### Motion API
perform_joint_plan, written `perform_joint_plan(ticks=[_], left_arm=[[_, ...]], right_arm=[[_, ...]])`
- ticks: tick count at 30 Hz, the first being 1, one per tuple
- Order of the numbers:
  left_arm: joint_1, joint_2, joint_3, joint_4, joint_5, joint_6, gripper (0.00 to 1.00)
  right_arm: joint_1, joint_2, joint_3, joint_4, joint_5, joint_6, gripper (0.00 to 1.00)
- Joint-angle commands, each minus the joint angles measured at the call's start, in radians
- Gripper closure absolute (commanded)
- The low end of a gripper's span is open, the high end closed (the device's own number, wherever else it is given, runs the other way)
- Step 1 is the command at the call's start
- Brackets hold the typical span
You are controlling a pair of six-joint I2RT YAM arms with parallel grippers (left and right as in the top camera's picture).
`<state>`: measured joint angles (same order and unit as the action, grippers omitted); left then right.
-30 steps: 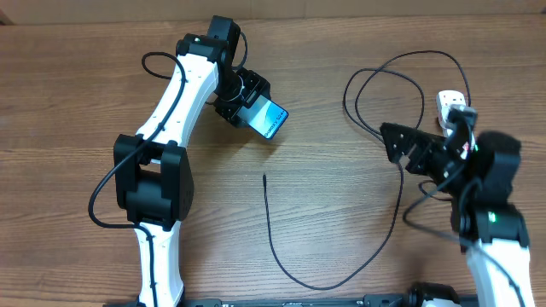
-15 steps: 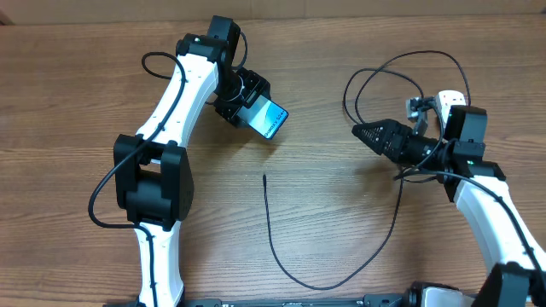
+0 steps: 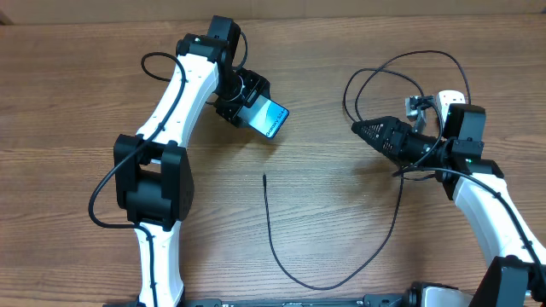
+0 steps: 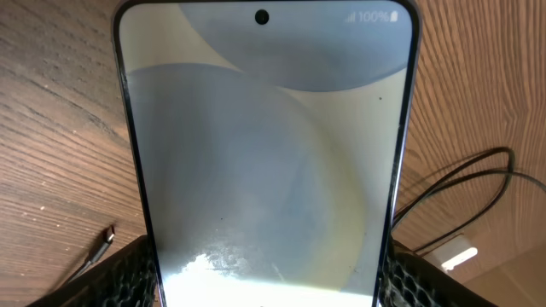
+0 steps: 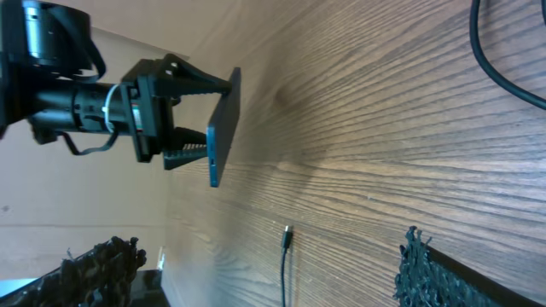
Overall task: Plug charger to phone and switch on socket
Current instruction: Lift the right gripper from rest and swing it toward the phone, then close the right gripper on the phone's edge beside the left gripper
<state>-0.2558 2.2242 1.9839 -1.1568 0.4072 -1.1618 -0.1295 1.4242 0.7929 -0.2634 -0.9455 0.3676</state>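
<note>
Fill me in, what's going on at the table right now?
The left gripper holds the phone clamped at one end, off the table, with its screen lit. The right gripper is open and empty, hovering over the right side. The charger lies loose on the wood, its connector tip below the phone and not plugged in. The socket sits at the far right, untouched.

Overhead looks straight down; both wrist views sit low, sharing the phone [image 3: 271,119].
</note>
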Motion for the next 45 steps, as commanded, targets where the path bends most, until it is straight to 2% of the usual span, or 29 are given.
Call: perform_joint_plan(ticks=[1, 16, 20, 39, 45], left_arm=[[-0.013, 0.005, 0.032, -0.002, 0.026, -0.038, 0.96], [-0.066, 0.005, 0.032, -0.018, 0.031, -0.122, 0.96], [-0.091, 0.005, 0.032, -0.017, 0.043, -0.166, 0.96], [-0.211, 0.005, 0.032, 0.036, 0.066, -0.340, 0.96], [-0.230, 0.005, 0.032, 0.058, 0.092, -0.365, 0.96]], right_arm=[[0.038, 0.002, 0.031, 0.005, 0.056, 0.006, 0.00], [0.256, 0.002, 0.031, 0.094, 0.246, 0.029, 0.00], [0.266, 0.002, 0.031, 0.095, 0.298, 0.082, 0.00], [0.266, 0.034, 0.031, 0.101, 0.309, 0.082, 0.00], [0.266, 0.074, 0.031, 0.128, 0.325, 0.179, 0.00]])
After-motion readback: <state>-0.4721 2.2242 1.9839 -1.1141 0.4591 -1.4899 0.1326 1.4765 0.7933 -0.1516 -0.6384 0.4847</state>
